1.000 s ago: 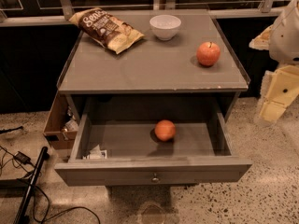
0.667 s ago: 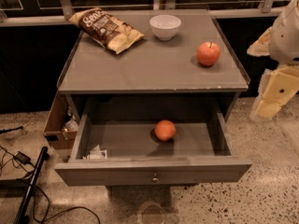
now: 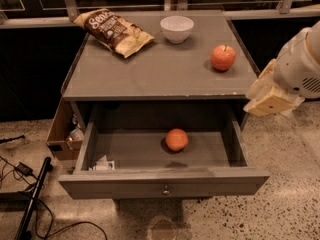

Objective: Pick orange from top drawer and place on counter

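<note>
The cream gripper (image 3: 270, 97) hung at three o'clock beside the flat grey surface (image 3: 150, 74); its opening could not be told. The small round orange (image 3: 176, 139) lay in the open grey drawer (image 3: 210, 184) at six o'clock.

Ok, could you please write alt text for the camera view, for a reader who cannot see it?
An orange lies in the open top drawer, while the robot's gripper hangs at the right, beside the counter. On the counter are an apple, a white bowl and a chip bag.
</note>
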Tool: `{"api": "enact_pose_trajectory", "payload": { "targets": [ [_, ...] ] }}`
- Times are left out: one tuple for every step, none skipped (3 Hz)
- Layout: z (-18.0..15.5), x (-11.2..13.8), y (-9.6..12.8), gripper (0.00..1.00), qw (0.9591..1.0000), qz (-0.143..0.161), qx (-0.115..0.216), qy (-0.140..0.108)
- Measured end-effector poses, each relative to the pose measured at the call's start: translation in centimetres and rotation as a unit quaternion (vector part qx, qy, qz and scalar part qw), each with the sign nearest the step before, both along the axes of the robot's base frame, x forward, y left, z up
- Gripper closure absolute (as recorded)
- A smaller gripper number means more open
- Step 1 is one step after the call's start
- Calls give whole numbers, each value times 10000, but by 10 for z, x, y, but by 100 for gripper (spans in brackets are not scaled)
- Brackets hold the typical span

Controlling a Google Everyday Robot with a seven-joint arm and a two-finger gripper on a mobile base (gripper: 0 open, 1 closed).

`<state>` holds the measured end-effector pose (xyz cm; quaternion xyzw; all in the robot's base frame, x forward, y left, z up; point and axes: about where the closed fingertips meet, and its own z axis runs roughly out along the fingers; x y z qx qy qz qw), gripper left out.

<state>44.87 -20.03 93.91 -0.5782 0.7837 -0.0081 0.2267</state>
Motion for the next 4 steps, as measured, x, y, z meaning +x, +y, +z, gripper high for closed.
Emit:
{"api": "enact_pose_trajectory", "payload": {
  "targets": [
    [-36, 12, 17, 86, 9980, 68, 587, -229],
    [-76, 32, 32, 100, 9923, 90, 1134, -483],
    [-70, 45, 32, 100, 9899, -1, 1183, -778],
    [-102, 40, 28, 100, 9901, -7, 1213, -707]
  ]
}}
